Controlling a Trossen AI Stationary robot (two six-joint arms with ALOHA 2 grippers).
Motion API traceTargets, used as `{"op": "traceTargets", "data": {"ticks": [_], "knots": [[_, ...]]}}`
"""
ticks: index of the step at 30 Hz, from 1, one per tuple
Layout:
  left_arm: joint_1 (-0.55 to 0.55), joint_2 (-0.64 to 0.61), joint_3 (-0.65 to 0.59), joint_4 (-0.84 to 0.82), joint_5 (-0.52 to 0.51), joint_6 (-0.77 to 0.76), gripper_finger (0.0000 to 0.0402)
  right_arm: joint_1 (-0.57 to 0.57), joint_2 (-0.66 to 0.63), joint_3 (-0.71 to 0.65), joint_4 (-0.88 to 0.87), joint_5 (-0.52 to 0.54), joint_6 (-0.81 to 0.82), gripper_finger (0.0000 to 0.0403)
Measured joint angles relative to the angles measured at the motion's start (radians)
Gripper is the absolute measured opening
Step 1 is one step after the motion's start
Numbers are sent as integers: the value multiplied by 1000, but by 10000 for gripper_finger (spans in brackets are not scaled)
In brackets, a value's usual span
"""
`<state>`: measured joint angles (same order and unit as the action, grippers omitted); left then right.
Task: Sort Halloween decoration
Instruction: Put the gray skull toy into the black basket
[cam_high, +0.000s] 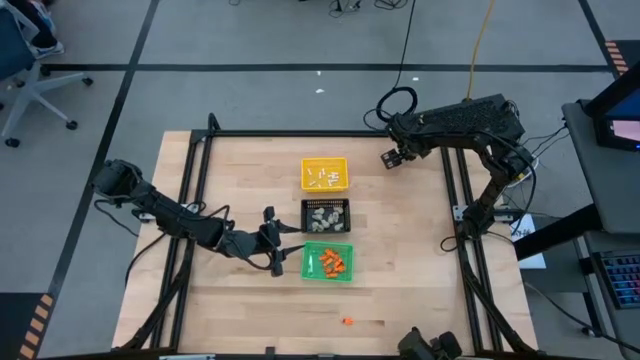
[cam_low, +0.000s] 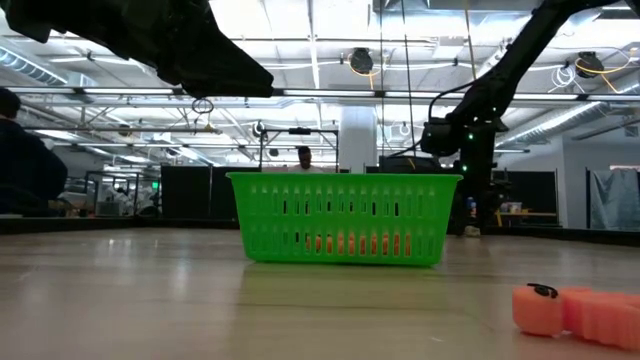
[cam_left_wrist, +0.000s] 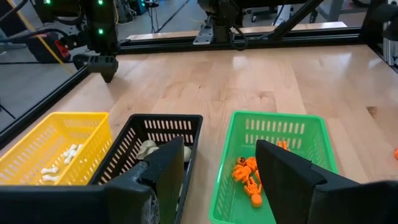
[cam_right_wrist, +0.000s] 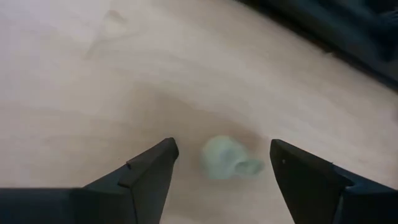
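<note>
High view shows three trays in a row mid-table: a yellow tray (cam_high: 325, 173) with white sticks (cam_high: 323, 178), a black tray (cam_high: 325, 215) with beige lumps (cam_high: 325, 213), and a green tray (cam_high: 327, 262) with orange bits (cam_high: 333, 263), so each kind has its own home. One orange piece (cam_high: 347, 322) lies alone near the front edge. The left gripper (cam_high: 272, 243) hovers high beside the green tray, fingers apart, empty. The right gripper (cam_high: 392, 158) hangs near the back right, fingers spread wide around a pale lump (cam_right_wrist: 225, 160) on the wood, probably ready to pinch it.
</note>
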<state>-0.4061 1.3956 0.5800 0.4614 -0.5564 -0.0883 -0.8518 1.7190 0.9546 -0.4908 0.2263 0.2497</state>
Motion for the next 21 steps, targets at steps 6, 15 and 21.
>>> {"op": "traceTargets", "data": {"ticks": [6, 15, 21], "knots": [[0, 0, 0, 0, 0, 0, 200, 46, -2, 0, -40, -28, 15, 256], [0, 0, 0, 0, 0, 0, 200, 98, -85, -6, -133, -71, 14, 256], [0, 0, 0, 0, 0, 0, 200, 91, -111, -5, -103, -19, -4, 256]]}}
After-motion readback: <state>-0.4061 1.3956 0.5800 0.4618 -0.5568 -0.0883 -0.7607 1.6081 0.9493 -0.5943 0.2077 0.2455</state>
